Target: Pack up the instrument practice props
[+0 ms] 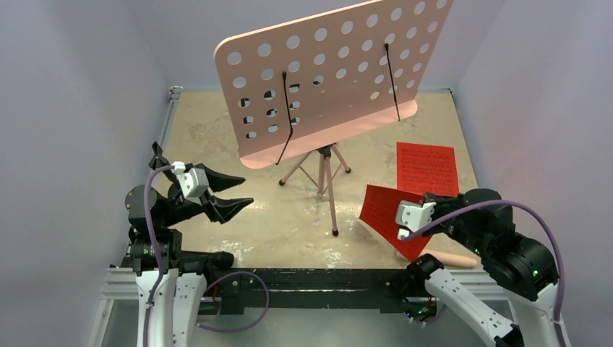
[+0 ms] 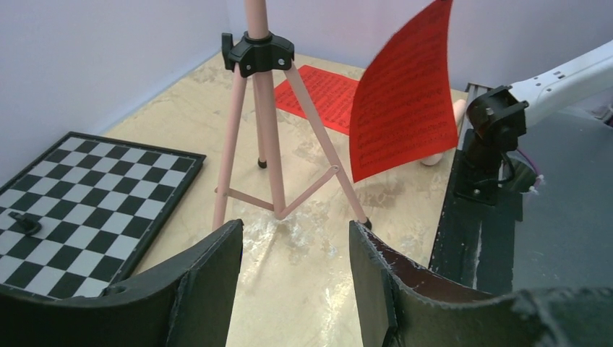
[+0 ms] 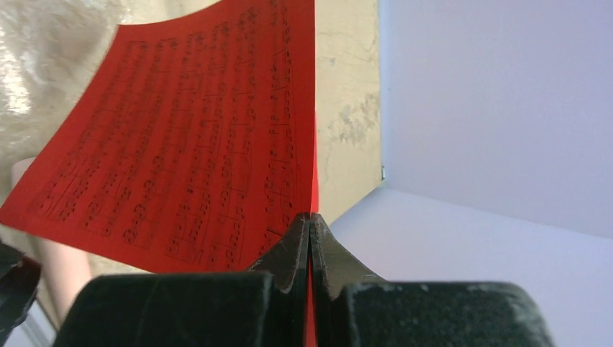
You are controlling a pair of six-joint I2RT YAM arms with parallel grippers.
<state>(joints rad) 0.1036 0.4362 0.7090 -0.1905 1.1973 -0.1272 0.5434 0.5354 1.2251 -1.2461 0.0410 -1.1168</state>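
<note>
The pink music stand stands mid-table, its perforated desk tilted over thin tripod legs. My right gripper is shut on the upper edge of a red printed sheet, which hangs curved and lifted off the table. A second red sheet lies flat at the right, behind it. The peach tube lies by the front rail, under the right arm. My left gripper hovers left of the tripod, open and empty, pointing at the tripod's near legs.
A black-and-white chessboard lies on the left with a small black piece on it. A black rail runs along the near edge. Lilac walls close in the left, back and right sides.
</note>
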